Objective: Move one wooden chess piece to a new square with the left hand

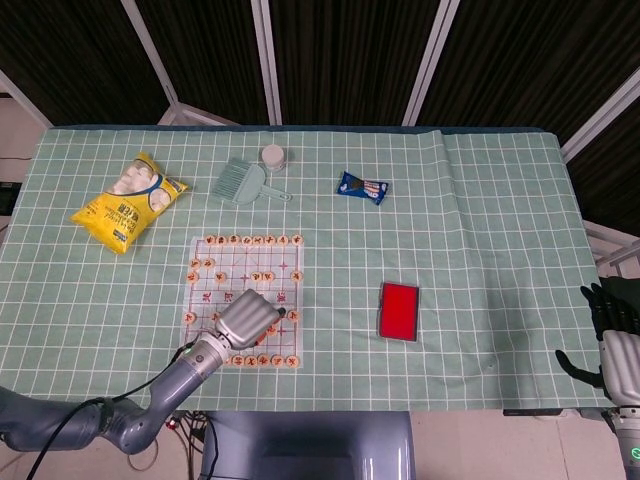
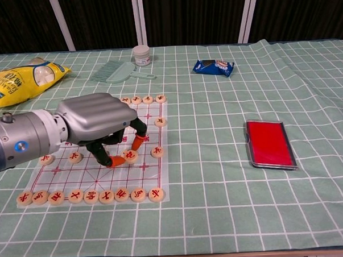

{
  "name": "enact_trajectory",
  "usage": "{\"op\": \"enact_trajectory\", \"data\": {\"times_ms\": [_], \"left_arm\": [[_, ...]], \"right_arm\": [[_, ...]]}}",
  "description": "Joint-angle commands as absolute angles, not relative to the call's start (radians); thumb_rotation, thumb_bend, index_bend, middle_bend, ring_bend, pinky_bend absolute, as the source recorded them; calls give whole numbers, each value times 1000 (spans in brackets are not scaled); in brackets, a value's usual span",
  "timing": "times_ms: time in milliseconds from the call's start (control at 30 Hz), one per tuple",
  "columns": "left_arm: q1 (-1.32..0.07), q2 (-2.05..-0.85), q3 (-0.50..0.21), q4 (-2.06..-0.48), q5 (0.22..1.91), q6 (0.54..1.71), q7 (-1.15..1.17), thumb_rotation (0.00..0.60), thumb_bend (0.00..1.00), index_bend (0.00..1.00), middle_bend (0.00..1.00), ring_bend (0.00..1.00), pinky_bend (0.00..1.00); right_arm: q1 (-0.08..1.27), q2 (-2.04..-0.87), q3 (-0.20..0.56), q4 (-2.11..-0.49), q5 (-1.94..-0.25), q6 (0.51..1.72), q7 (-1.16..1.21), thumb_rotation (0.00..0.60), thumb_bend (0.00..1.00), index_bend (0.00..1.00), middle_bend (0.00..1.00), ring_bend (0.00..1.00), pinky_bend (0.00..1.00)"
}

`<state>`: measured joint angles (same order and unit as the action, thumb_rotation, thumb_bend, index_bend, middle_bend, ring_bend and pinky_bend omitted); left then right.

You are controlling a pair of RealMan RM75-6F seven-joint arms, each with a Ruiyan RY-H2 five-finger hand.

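The left hand [image 2: 97,123] arches palm-down over the pale gridded chess board [image 2: 156,173], its orange-tipped fingers [image 2: 136,142] curled round a round wooden chess piece [image 2: 130,156] resting mid-board, touching rather than lifting it, likely to slide it. The right hand [image 1: 615,345] hangs off the tabletop edge, fingers apart, holding nothing.

A table draped in a green checked cloth [image 1: 480,210] carries a chess board [image 1: 205,305] near left, a red case [image 1: 398,310] right, and a yellow snack bag [image 1: 128,202], green brush [image 1: 240,181], white jar [image 1: 272,156] and blue packet [image 1: 362,188] along the far side.
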<state>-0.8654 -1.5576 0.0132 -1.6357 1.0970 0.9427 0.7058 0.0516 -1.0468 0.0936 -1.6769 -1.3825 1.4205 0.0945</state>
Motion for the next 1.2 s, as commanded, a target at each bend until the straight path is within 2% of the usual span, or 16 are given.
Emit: {"op": "enact_trajectory", "data": {"times_ms": [33,333,1200], "left_arm": [[-850,-1539,26,-1646,1110,954,693,600,297,506,1000,965,952],[-803,-1507,57,-1619,1135,973,651,600,297,506,1000,964,952],[-775,-1522,55,-1586,1158,947,648,600,297,505,1000,964,952]], "right_arm": [[52,-1047,94,-1678,-1382,1421,93,600,303,0,0,0,0],[51,-1048,92,-1679,-1384,1422,88,600,303,0,0,0,0],[51,-1047,92,-1679,-1384,1421,90,600,302,0,0,0,0]]}}
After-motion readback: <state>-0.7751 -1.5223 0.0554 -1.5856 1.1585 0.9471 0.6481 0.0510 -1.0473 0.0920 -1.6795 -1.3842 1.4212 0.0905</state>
